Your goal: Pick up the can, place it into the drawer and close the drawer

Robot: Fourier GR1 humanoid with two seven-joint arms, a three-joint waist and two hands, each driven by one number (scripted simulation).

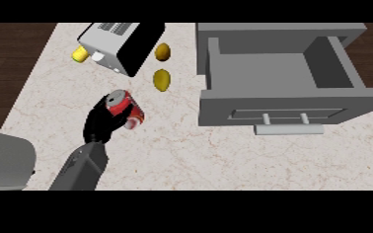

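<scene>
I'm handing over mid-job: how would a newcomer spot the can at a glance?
Start at the grey open drawer on the counter's right side, then look left across the marbled counter, below the toaster. The can lies there tilted, with the left hand curled round it. It is red with a silver top, unlike the two yellow lemons above it.

Black left hand (100, 122), boxy grey forearm (80, 170)
</scene>
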